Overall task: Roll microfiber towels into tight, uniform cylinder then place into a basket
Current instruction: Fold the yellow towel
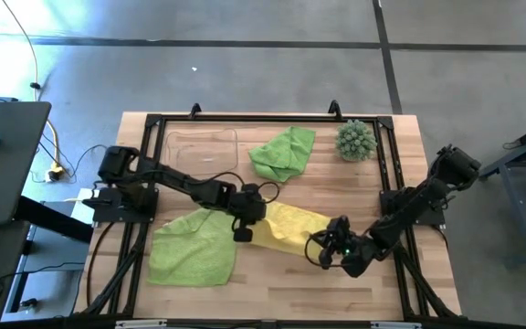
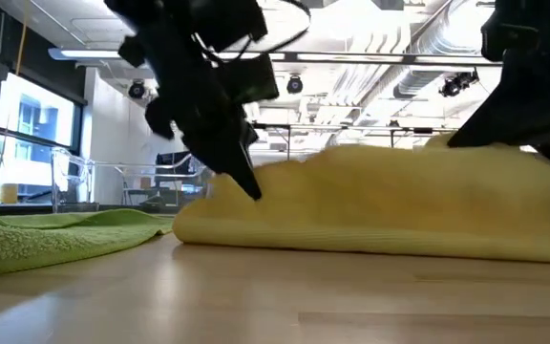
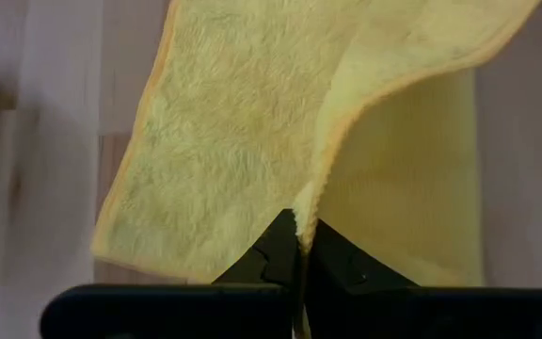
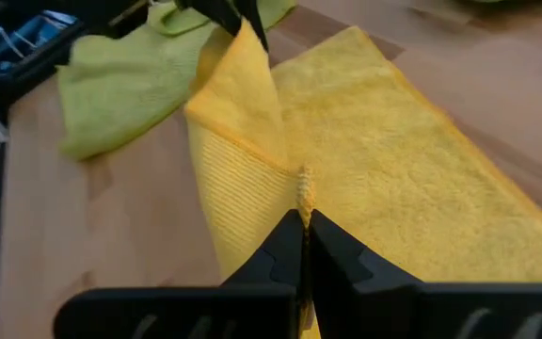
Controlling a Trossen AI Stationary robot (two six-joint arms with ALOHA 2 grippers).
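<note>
**Both grippers pinch the yellow towel near the front of the worktop**

Toward the front-left corner of the worktop (image 1: 272, 292) lies one lime green towel (image 1: 193, 247), spread fairly flat, its right edge touching or just under the yellow towel. Behind it, close to the back edge and left of centre, sits the clear basket (image 1: 201, 143) — nothing shows inside it.

The left arm reaches from the left edge toward the middle. The left gripper (image 1: 243, 234) is closed on the left end of the yellow towel (image 1: 286, 226); in its wrist view the fingers (image 3: 280, 254) meet with a thin fold of yellow cloth caught between them, and in the low view that tip comes down onto the left end of the yellow heap.

The yellow towel lies in front of the worktop's centre as a longish, partly folded band running from the left gripper to the right one, and it looks like a low rounded mound in the low view.

Behind it, near the back edge and at about the middle, the second lime green towel (image 1: 284, 153) lies crumpled. To its right, toward the back-right corner, stands a spiky green ball plant (image 1: 355, 140).

The right arm comes in from the right edge. The right gripper (image 1: 325, 253) is shut on the right end of the yellow towel — its fingers (image 4: 285, 247) pinch a ridge of the cloth.
</note>
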